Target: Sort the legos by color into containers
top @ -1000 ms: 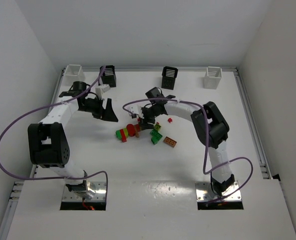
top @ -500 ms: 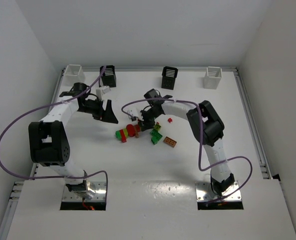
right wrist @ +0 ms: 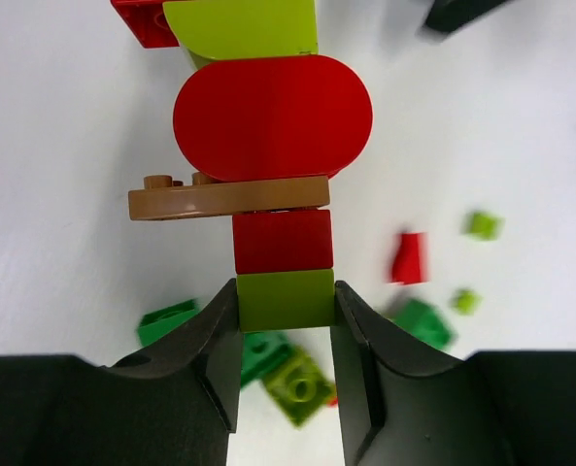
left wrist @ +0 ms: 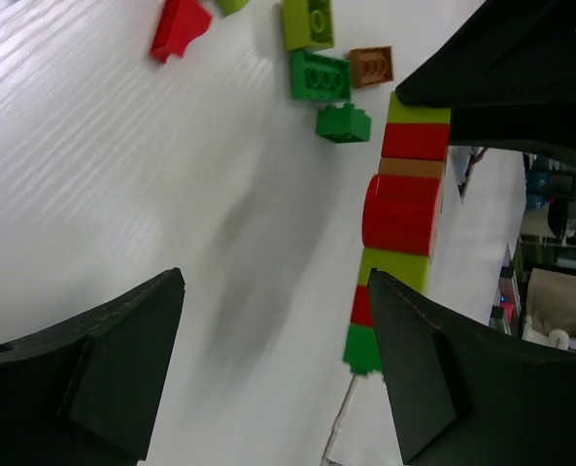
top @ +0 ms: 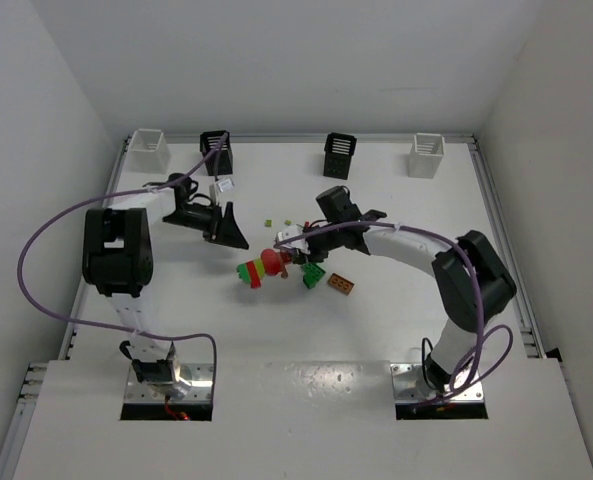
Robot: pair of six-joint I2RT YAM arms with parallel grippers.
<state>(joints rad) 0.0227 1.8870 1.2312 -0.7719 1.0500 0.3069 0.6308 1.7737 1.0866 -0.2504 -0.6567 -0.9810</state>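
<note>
A stack of stuck-together legos [right wrist: 273, 116] shows a red round piece, an orange-brown plate, a red brick and a yellow-green end brick. My right gripper [right wrist: 286, 311] is shut on that yellow-green end. In the top view the stack [top: 261, 268] is at mid-table, sticking out left of the right gripper [top: 294, 258], and it seems raised off the surface. My left gripper [top: 228, 230] is open just up-left of it. In the left wrist view the stack [left wrist: 404, 214] runs past the right finger, outside the empty left gripper [left wrist: 276, 282].
Loose legos lie right of the stack: a green one [top: 314, 277], an orange-brown one [top: 340, 285] and tiny yellow-green bits [top: 287, 222]. Along the far edge stand a white bin [top: 150, 150], two black bins [top: 216, 152] [top: 340, 155] and a white bin [top: 427, 155].
My right gripper has closed on the stack's yellow-green end, and its arm has swung out to the right. The left arm has turned, bringing its open gripper slightly closer to the stack.
</note>
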